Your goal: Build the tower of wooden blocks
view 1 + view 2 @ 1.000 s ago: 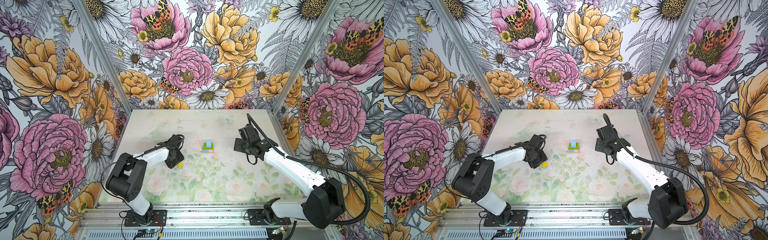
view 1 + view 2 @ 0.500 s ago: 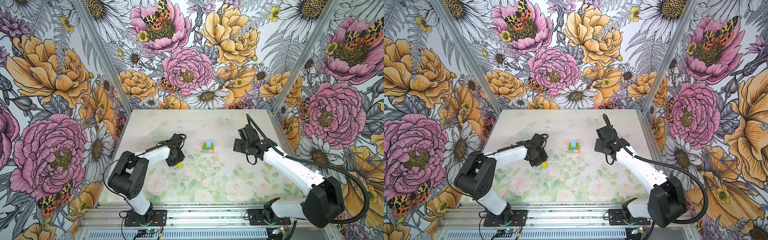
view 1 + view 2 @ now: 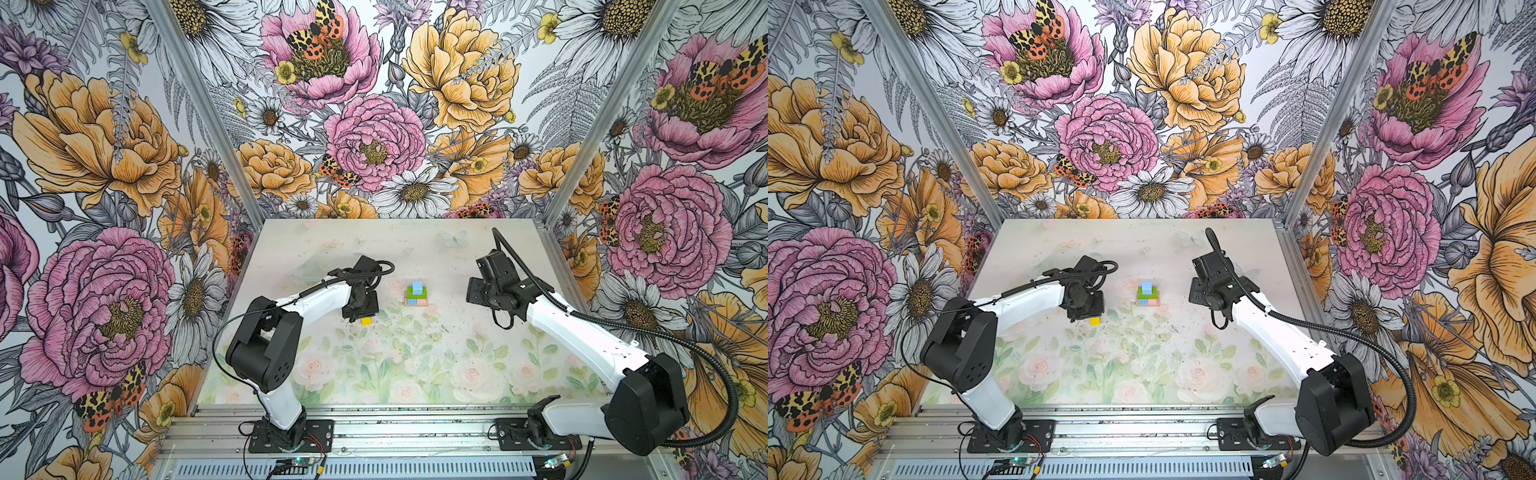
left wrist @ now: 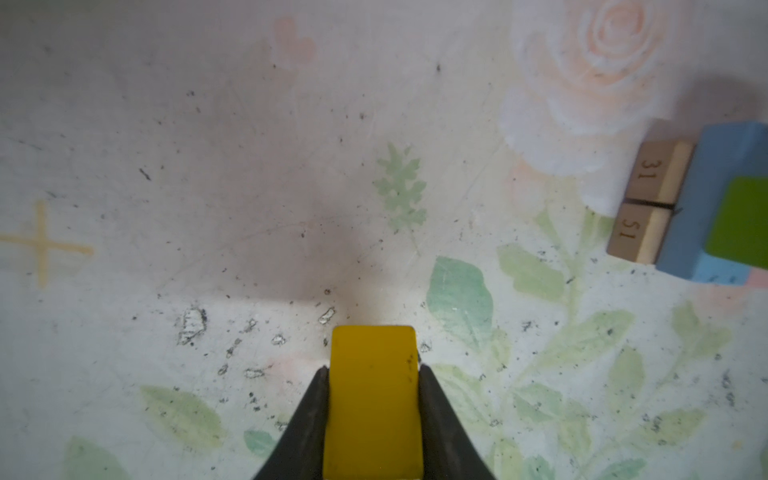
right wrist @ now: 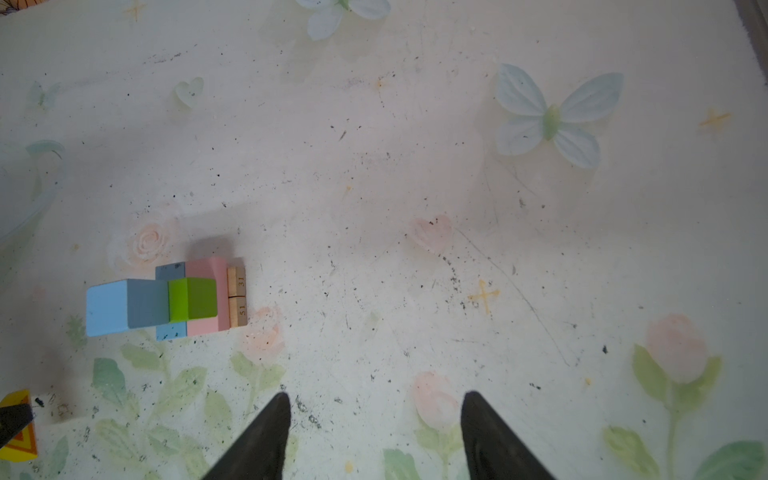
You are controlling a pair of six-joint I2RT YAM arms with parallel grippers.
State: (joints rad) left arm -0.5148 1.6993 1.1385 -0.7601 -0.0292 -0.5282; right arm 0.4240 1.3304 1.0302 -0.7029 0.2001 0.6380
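The small multicoloured wood block tower (image 3: pixel 416 295) stands topped by its light blue cube (image 3: pixel 417 286), between the two grippers and clear of both, while the yellow roof-shaped wooden piece (image 4: pixel 372 399) is clamped between the jaws of the left gripper (image 3: pixel 360 309). The right gripper (image 5: pixel 377 399) hangs empty, jaws apart. Last step, I'd judge: carry that piece across and seat it squarely on the cube.
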